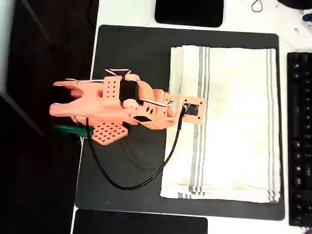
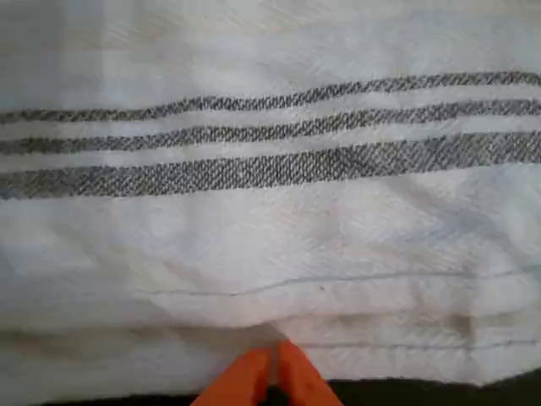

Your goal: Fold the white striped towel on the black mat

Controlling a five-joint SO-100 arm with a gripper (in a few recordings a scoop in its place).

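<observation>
Overhead view has the black mat (image 1: 131, 53) taking up most of the white desk (image 1: 126, 12), and the white striped towel (image 1: 234, 126) lies flat on its right half. The towel's right edge sits close to the mat's right border, and its bottom edge is near the mat's lower border, so there's little spare mat on those two sides. The left half of the mat is bare apart from the orange arm (image 1: 112, 105) and its black cable (image 1: 131, 183) looping across it (that's where the open room is). A black keyboard (image 1: 300, 141) runs just beside the mat's right edge, and smaller glossy black pads sit at top (image 1: 190, 12) and bottom (image 1: 141, 223).

The arm's front end reaches over the towel's left edge, around the left stripe band. In the wrist view the gripper (image 2: 275, 376) shows two orange fingertips (image 2: 245, 381) pressed together right at the towel's hem, where the cloth meets a thin strip of mat (image 2: 439, 395). The tips look closed; whether any cloth is pinched between them, I can't tell.
</observation>
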